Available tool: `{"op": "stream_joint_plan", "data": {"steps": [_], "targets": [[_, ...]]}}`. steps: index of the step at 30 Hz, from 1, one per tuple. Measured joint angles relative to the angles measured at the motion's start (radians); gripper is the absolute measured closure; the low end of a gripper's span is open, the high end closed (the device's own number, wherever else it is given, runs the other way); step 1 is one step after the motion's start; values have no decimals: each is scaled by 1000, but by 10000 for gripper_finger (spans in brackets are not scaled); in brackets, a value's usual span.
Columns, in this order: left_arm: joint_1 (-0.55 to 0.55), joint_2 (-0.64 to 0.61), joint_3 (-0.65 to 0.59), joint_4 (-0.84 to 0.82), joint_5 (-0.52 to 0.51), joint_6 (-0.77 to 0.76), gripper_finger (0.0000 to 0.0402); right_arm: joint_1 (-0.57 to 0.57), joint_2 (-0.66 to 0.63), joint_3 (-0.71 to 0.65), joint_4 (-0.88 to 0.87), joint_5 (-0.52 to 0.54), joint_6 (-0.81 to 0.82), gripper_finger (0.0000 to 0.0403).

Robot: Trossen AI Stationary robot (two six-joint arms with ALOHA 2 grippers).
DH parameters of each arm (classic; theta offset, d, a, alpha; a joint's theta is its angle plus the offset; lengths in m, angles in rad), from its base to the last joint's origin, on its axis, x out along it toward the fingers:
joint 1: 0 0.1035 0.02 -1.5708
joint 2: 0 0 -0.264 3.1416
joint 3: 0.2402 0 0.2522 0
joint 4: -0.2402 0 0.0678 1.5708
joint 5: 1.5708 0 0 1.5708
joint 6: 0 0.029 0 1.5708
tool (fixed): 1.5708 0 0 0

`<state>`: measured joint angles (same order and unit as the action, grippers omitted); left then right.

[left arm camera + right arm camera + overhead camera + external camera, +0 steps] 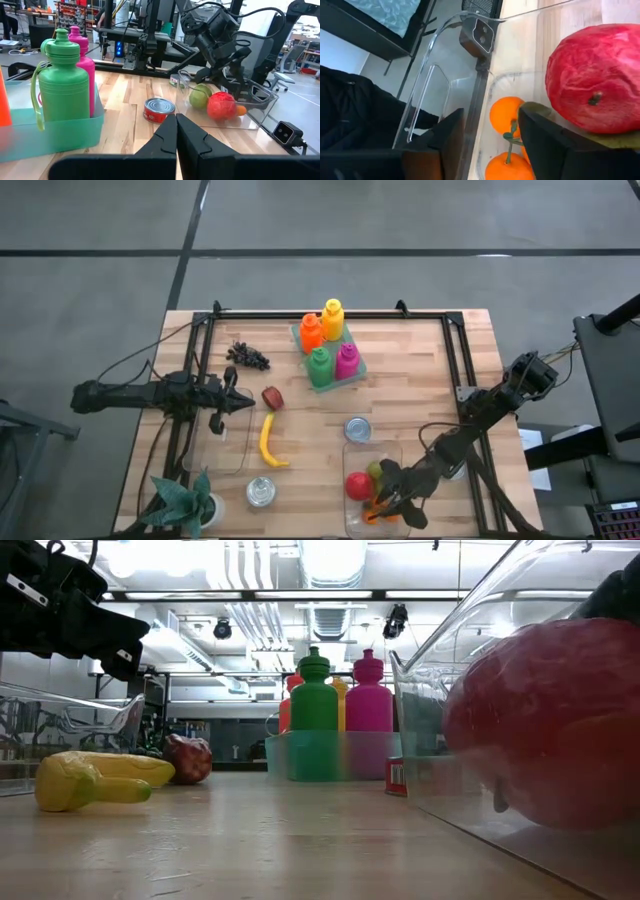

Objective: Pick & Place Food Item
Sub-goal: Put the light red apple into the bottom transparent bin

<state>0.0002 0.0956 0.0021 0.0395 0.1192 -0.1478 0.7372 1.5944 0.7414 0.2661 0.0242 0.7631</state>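
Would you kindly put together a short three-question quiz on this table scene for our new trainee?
1. True or false: the left gripper is shut and holds nothing.
2. Where is the right gripper? A) over the banana B) inside the clear bin with the fruit C) beside the grapes
3. Fill in: the four bottles stand in a ____ tray.

Key:
1. True; its fingers meet, above the table by the dark red fruit.
2. B; its fingers stand apart over the oranges, next to the red fruit.
3. Green.
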Motion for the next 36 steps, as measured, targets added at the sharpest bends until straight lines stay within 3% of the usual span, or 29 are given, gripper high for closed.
{"op": "stream_joint_plan", "data": {"steps": [8, 15, 18, 27, 29, 36], "targets": [[0, 0, 0, 0, 0, 0, 401, 0, -35, 10, -2, 0, -6, 204], [0, 0, 0, 0, 0, 0, 401, -12, -182, 10, -57, 21, -105, 204], [0, 0, 0, 0, 0, 0, 401, -18, -263, 10, -78, 122, -139, 203], [0, 0, 0, 0, 0, 0, 401, -21, -413, 11, -74, 589, -249, 203], [0, 0, 0, 0, 0, 0, 401, -28, -419, 11, -76, 634, -252, 203], [0, 0, 0, 0, 0, 0, 401, -44, -416, 10, -77, 639, -370, 203]]}}
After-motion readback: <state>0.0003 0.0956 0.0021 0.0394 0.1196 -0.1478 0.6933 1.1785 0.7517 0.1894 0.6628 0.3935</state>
